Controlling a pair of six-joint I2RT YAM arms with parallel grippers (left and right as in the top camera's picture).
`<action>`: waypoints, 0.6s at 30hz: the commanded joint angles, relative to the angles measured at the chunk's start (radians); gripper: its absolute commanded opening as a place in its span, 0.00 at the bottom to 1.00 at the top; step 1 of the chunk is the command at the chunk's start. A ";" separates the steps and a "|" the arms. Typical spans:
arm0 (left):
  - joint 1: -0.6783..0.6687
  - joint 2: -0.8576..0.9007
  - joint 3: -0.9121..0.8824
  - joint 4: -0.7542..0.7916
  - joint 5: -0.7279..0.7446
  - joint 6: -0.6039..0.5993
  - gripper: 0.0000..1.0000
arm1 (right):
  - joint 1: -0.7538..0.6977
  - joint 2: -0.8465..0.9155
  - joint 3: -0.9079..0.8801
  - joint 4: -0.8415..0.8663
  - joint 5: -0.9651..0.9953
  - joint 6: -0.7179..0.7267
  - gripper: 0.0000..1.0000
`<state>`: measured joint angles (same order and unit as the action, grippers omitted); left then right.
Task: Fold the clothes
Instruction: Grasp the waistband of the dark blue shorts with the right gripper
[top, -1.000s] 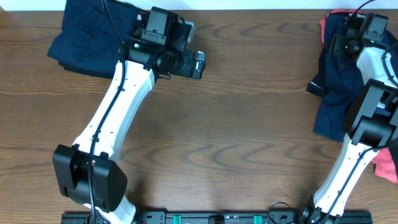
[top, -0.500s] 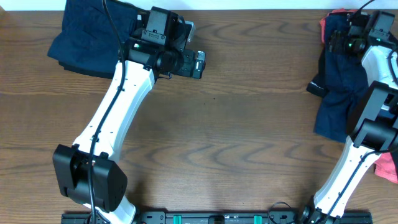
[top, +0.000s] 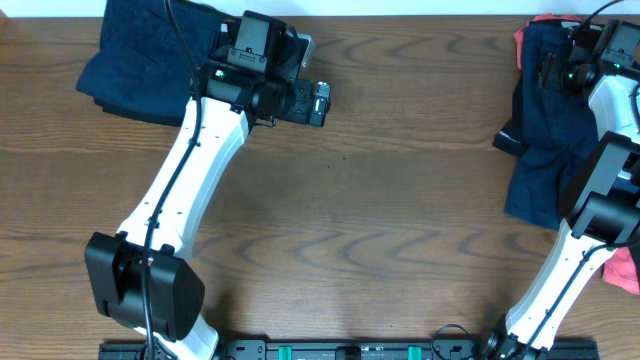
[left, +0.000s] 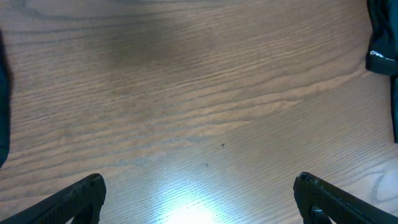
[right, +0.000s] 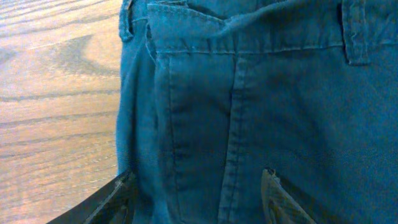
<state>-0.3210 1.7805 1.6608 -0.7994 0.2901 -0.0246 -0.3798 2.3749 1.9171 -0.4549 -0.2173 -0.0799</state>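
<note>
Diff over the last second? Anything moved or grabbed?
The right gripper and its wrist slid slightly toward the table's right edge, above the navy trousers. Its jaws stand open and it has taken hold of nothing. The left gripper, open over bare wood, the navy garment at top left and the trousers stayed put.

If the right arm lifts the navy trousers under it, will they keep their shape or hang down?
Probably floppy: the navy trousers lie crumpled in soft folds, so they should sag from one grip point. The stitched waistband looks thicker, likely a firmer hold for the jaws. Pushed on the wooden table, the cloth may bunch rather than slide.
</note>
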 joint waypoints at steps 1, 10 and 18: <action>0.001 0.017 -0.008 0.001 0.012 0.016 0.98 | -0.003 0.038 -0.002 0.001 0.012 -0.040 0.63; 0.001 0.017 -0.008 0.002 0.012 0.016 0.98 | -0.004 0.056 -0.002 0.003 0.034 -0.069 0.61; 0.001 0.017 -0.008 0.001 0.013 0.013 0.98 | -0.006 0.057 -0.002 0.007 0.072 -0.072 0.49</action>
<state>-0.3210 1.7805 1.6608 -0.7994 0.2901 -0.0246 -0.3798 2.4100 1.9171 -0.4469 -0.1757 -0.1444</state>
